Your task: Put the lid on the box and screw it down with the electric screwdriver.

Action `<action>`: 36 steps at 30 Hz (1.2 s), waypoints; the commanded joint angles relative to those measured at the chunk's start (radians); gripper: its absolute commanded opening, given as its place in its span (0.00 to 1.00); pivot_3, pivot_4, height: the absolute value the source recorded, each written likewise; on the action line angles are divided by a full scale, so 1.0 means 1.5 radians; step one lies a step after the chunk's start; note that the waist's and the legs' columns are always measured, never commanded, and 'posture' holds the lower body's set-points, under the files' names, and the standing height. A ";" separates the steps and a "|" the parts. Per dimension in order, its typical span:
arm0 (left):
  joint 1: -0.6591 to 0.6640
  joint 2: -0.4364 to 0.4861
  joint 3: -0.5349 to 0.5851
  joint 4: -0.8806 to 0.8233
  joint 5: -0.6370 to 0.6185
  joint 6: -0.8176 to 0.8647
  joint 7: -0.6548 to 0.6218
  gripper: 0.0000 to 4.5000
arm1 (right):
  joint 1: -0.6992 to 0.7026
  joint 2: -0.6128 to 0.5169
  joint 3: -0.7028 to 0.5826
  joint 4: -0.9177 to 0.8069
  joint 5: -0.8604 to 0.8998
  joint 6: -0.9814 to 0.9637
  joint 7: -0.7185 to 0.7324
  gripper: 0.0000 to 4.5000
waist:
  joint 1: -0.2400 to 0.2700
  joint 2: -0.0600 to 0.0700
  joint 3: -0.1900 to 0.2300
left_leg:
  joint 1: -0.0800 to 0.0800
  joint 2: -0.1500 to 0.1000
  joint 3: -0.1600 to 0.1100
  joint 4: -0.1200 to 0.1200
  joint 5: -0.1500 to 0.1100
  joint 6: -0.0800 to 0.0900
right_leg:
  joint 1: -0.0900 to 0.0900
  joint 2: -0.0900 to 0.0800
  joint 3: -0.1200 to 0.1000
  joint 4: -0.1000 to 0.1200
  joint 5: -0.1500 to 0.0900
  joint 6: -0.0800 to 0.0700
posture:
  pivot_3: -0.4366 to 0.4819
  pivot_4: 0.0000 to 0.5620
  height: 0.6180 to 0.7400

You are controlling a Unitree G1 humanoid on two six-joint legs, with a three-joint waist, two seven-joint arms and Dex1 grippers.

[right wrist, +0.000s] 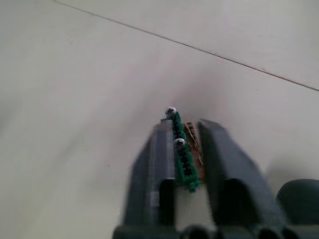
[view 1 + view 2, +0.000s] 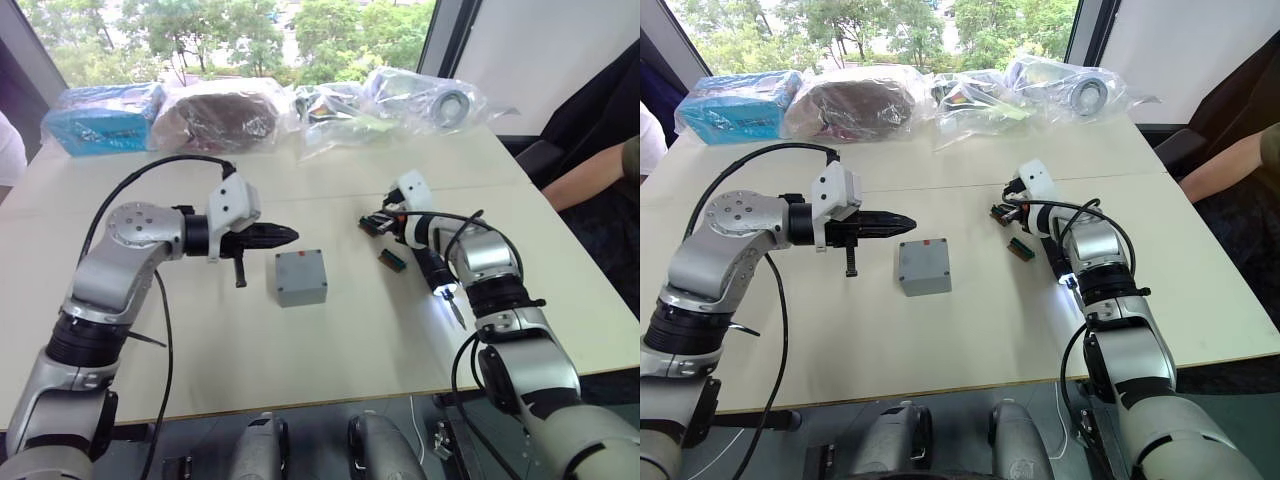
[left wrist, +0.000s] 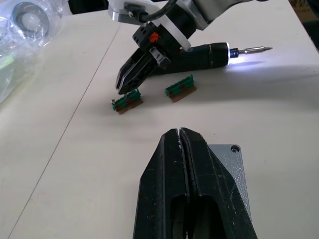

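Left eye view: pale table [image 2: 200, 340] by window; left gripper [image 2: 285, 236] closed, right gripper [image 1: 180, 130] slightly open at green block [image 1: 183, 159].

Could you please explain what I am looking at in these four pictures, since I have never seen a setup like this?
It is a two-armed humanoid robot at a white table. Two pictures come from head cameras looking down, and two from cameras on the wrists. The left end effector, shut, hovers beside a grey box with its lid on. The right end effector is slightly open at a green block. Another block and a lit electric screwdriver lie nearby. Bagged items sit at the far edge.
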 commanded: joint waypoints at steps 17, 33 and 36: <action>-0.002 0.011 0.011 -0.025 -0.003 -0.004 0.003 0.00 | -0.018 0.009 -0.003 0.028 -0.007 -0.043 0.000 0.56 | 0.000 0.000 0.000 | 0.000 0.000 0.000 0.000 0.000 0.000 | 0.000 0.000 0.000 0.000 0.000 0.000 | 0.48 0.27 1.00; -0.001 0.013 0.008 -0.022 -0.003 -0.007 0.000 0.00 | -0.019 0.011 -0.003 0.033 -0.006 -0.046 0.001 0.56 | 0.000 0.000 0.000 | 0.000 0.000 0.000 0.000 0.000 0.000 | 0.000 0.000 0.000 0.000 0.000 0.000 | 0.48 0.27 1.00; -0.002 0.012 0.009 -0.021 -0.003 -0.007 0.001 0.00 | -0.020 0.011 -0.003 0.035 -0.006 -0.046 0.002 0.39 | 0.000 0.000 0.000 | 0.000 0.000 0.000 0.000 0.000 0.000 | 0.000 0.000 0.000 0.000 0.000 0.000 | 0.48 0.27 1.00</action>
